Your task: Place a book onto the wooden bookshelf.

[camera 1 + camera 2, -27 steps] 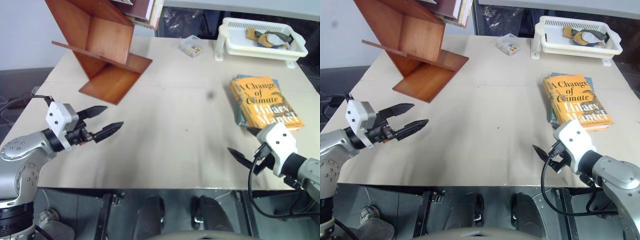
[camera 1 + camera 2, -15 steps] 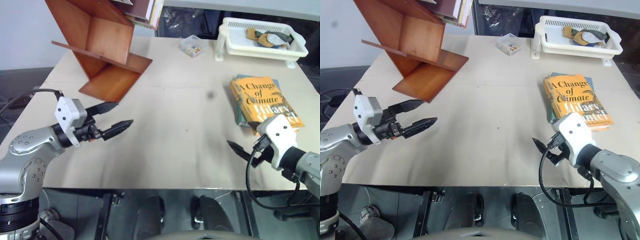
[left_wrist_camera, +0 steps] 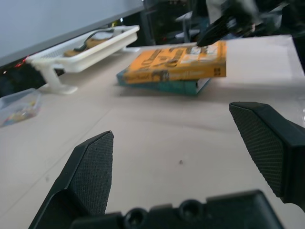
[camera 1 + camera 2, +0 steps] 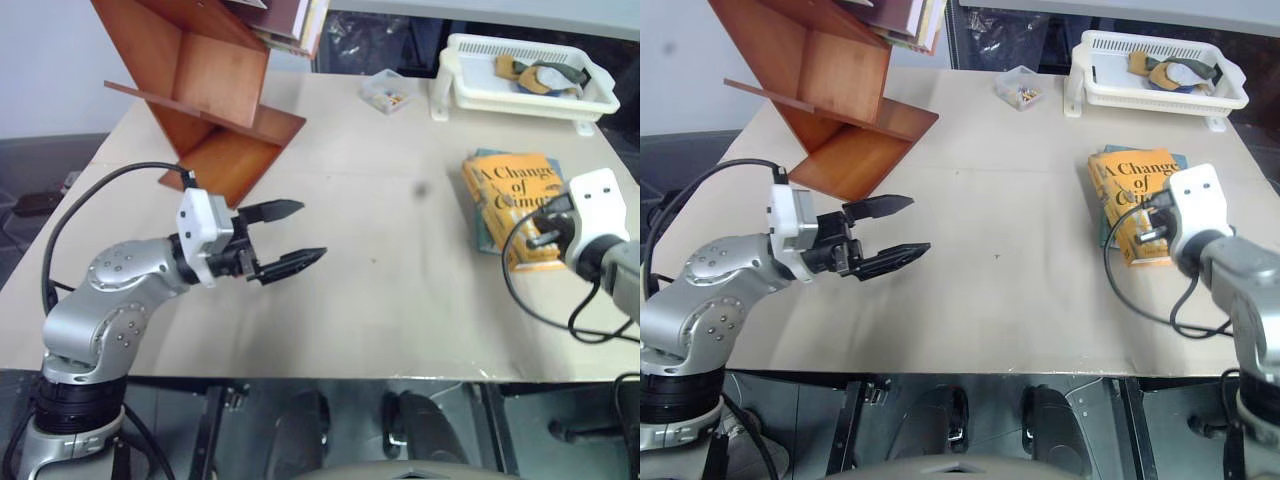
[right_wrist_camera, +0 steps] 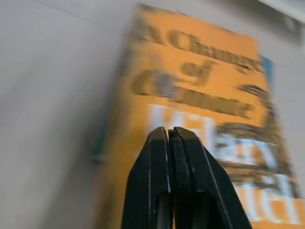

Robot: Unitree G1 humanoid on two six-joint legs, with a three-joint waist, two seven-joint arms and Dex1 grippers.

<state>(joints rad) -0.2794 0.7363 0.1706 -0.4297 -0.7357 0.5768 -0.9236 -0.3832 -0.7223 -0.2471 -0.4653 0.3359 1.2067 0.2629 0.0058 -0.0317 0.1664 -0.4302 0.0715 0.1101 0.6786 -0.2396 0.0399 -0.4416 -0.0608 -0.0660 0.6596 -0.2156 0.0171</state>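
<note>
1. Left eye view has the wooden bookshelf [image 4: 205,95] tilted at the table's [image 4: 370,280] far left corner, beyond the left gripper [image 4: 285,237] and well apart from the right gripper [image 5: 170,138].
2. Next in size, the book [image 4: 510,195] lies flat on a teal-blue book [image 3: 183,87], directly under the right gripper, whose two black fingers are pressed together with nothing between them, hovering over the orange cover.
3. From the left gripper the book is well off to the right; its fingers [image 3: 88,167] stand wide apart, empty, pointing across the bare tabletop toward it.
4. A white tray [image 4: 520,85] sits beyond the book.
</note>
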